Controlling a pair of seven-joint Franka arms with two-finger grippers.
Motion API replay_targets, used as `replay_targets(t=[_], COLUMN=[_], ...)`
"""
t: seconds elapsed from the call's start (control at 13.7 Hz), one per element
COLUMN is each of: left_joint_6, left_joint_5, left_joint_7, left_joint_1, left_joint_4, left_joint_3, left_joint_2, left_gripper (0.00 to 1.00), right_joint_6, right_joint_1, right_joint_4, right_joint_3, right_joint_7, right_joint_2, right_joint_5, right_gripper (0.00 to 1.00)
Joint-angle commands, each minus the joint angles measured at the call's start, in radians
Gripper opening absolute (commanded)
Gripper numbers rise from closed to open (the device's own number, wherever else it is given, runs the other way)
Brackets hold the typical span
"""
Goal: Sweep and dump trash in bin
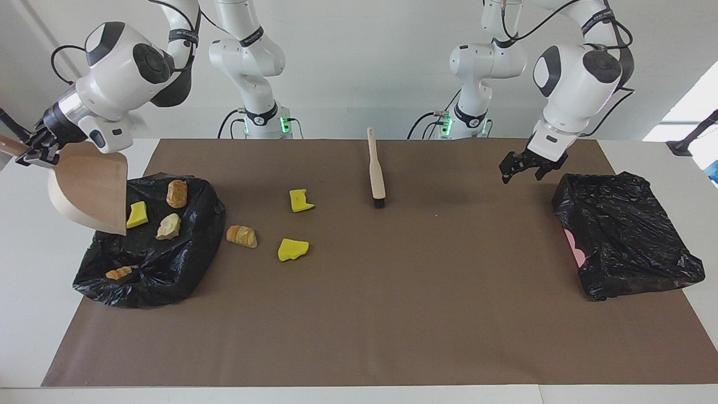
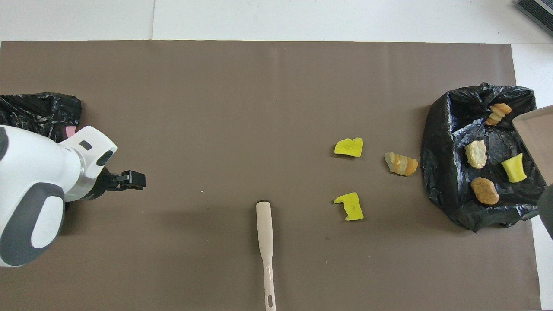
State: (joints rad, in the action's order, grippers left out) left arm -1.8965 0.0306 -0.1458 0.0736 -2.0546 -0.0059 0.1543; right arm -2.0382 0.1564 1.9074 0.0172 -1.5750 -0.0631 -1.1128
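Overhead, right fingers (image 1: 38, 152) clamp the tilted dustpan (image 1: 90, 191) above the bin (image 1: 168, 269); left fingers (image 1: 524, 168) hang spread, empty.

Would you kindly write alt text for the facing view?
The right end effector holds a tilted dustpan over a black bin bag containing four scraps; three scraps and a brush lie on the mat, and the open left end effector hangs near a second bag.

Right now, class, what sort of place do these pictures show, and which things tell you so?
Most likely a robotics lab set up for a cleaning trial: two white Franka arms mounted at a table covered by a brown mat, a hand brush lying on it, and staged trash scraps beside a bin lined with a black bag.
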Motion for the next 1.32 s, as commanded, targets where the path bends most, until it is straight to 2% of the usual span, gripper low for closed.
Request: replay_targets(t=[0.0,0.15,0.44,0.66,1.02,1.24], left_joint_6=[0.109,0.178,0.256,0.368,0.349,0.349], left_joint_5=[-0.049,-0.054,-0.054,-0.057,-0.041,-0.041], left_joint_7=[0.008,0.014,0.022,0.028,0.114,0.095], left_joint_1=[-0.011,-0.011,0.002,0.006,-0.006,0.000], left_joint_4=[0.160,0.255,0.350,0.453,0.401,0.422], left_joint_3=[-0.014,-0.014,-0.019,-0.025,-0.025,-0.023], left_joint_2=[-0.054,-0.076,-0.071,-0.078,-0.045,-0.055], left_gripper=[1.00,1.00,1.00,1.00,1.00,1.00], right_joint_6=[0.001,0.000,0.015,0.069,0.084,0.124], right_joint_1=[-0.023,-0.028,-0.031,-0.100,-0.204,-0.309], right_joint_4=[-0.019,-0.018,0.007,0.022,0.027,0.024], right_joint_3=[-0.013,-0.013,-0.016,-0.019,-0.019,-0.019], right_joint_7=[-0.017,0.001,0.045,0.296,0.588,0.911], right_joint_2=[-0.001,0.002,0.000,0.042,0.112,0.132], right_joint_5=[0.149,0.288,0.606,0.665,0.847,0.919], right_gripper=[0.00,0.00,0.00,0.00,0.00,0.00])
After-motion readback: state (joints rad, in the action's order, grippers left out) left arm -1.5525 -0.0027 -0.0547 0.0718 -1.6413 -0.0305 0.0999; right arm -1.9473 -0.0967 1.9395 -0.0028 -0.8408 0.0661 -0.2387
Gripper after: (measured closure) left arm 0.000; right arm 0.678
